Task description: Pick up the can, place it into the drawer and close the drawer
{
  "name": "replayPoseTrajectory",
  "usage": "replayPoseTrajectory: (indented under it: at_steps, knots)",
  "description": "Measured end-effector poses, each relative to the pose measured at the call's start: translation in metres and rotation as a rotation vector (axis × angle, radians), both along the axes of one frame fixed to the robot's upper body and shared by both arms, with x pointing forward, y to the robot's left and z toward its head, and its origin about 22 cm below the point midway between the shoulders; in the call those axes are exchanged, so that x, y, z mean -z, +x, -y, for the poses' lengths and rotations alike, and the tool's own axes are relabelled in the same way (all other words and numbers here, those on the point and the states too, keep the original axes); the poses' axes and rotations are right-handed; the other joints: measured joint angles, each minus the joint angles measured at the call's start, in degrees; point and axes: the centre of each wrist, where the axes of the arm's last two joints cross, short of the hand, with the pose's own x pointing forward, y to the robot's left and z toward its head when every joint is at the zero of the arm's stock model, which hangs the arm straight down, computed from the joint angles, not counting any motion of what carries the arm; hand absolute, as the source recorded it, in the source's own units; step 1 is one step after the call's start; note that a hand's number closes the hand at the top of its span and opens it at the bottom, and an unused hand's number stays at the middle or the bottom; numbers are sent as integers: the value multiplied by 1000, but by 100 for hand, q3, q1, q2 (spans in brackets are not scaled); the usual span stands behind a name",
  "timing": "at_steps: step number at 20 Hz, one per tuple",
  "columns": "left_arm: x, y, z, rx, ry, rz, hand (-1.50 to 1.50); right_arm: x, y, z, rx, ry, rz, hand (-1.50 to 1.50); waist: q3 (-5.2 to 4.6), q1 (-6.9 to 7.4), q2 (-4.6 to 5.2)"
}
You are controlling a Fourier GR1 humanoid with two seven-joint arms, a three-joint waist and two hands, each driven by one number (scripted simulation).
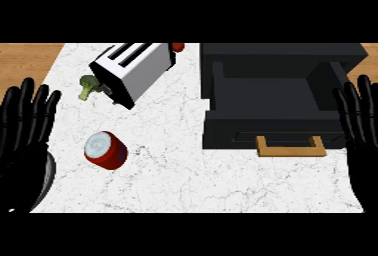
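Resting at the left edge, left hand (26,130) spread, holding nothing, right hand (362,117) likewise at the right edge, red can (105,149) upright on the counter (192,180), left of the open black drawer (277,100)

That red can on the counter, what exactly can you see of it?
The can is red with a silvery-white top that faces up and slightly left, so it looks tilted as seen from above. It looks like metal. It sits on the white marbled counter, below the toaster and left of the open black drawer. Nothing touches it except the counter; neither hand is on it.
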Motion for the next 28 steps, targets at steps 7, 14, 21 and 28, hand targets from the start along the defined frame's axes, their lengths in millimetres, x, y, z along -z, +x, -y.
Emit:
replayPoseTrajectory:
  at_steps: [7,14,21,28]
  knots:
    - [11,-21,-10,-280,-37,-79,-150,6,-2,8,52,43,-49,-150,41,48,149]
    - [24,-43,-15,-548,-156,-345,-150,22,-3,22,156,86,-253,-150,50,52,173]
    - [15,-52,-2,-601,-184,-389,-150,27,-5,28,184,94,-290,-150,51,22,173]
    - [22,-33,1,-604,-189,-429,-150,34,-17,33,185,91,-288,-150,49,-1,175]
